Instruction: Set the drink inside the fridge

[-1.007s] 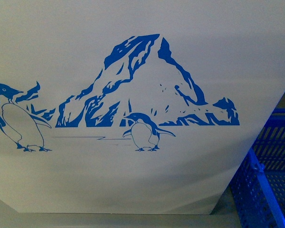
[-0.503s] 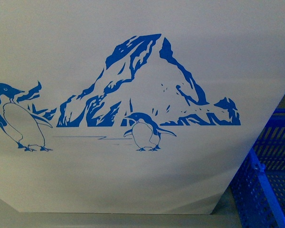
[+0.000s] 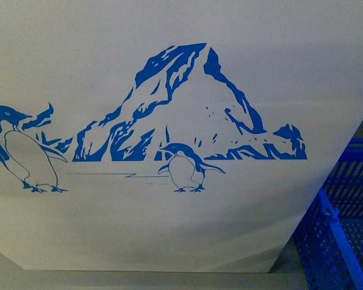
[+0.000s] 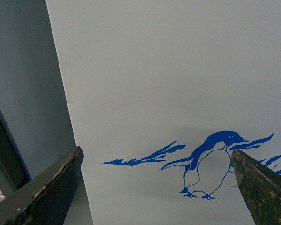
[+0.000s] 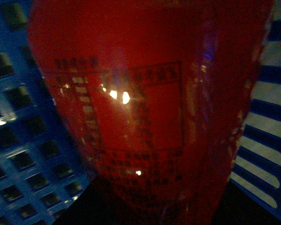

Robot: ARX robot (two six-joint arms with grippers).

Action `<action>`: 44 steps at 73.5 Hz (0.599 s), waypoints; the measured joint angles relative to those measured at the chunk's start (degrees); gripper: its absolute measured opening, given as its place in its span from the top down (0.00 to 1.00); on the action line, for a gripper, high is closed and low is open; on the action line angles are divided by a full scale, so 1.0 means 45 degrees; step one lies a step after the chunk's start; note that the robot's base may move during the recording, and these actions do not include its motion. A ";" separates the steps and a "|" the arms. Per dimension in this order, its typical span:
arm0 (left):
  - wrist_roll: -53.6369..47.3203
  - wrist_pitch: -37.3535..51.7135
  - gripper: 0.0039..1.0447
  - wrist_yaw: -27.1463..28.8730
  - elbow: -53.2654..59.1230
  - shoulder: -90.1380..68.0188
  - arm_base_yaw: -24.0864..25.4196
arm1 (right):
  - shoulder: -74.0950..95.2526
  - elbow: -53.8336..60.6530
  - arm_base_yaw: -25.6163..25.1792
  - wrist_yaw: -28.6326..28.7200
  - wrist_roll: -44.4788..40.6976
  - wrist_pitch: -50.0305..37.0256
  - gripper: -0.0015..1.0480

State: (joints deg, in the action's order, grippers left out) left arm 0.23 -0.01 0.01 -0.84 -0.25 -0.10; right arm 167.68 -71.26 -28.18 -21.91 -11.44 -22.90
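The fridge's white side (image 3: 187,229) with its blue penguin-and-mountain picture fills the front view, very close. The same white side (image 4: 154,84) and one penguin show in the left wrist view. My left gripper (image 4: 157,185) is open and empty, its two dark fingers (image 4: 51,187) spread wide in front of that side. My right gripper is shut on the drink (image 5: 145,103); its red label with dark print fills the right wrist view, and the jaws, cap and liquid are hidden. Neither arm shows in the front view.
A blue perforated plastic crate (image 3: 342,223) stands at the fridge's lower right. Its blue grid walls (image 5: 23,136) surround the drink in the right wrist view. A grey surface and a dark frame (image 4: 9,136) lie beside the fridge's edge in the left wrist view.
The front view has shifted very slightly; the fridge picture sits a touch further right. Nothing else has visibly changed.
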 joint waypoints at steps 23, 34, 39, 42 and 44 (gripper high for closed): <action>0.0000 0.0000 0.08 0.0000 0.0000 0.0000 0.0000 | -0.4881 0.2973 0.0782 0.2424 0.0321 -0.1282 0.64; 0.0000 0.0000 0.08 0.0000 0.0000 0.0000 0.0000 | -0.7631 0.4449 0.0947 0.3390 0.0369 -0.1583 0.64; 0.0000 0.0000 0.08 -0.0005 0.0000 0.0000 0.0000 | -0.8990 0.5285 0.0967 0.3827 0.0393 -0.1559 0.64; 0.0000 0.0000 0.08 0.0000 0.0000 0.0000 0.0000 | -0.9797 0.5804 0.0967 0.4129 0.0437 -0.1477 0.64; 0.0000 0.0000 0.08 0.0000 0.0000 0.0000 0.0000 | -1.0341 0.6139 0.0967 0.4342 0.0481 -0.1399 0.64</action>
State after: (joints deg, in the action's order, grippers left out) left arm 0.23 -0.01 0.01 -0.84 -0.25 -0.10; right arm 121.14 -43.64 -23.84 -2.37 -9.28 -29.19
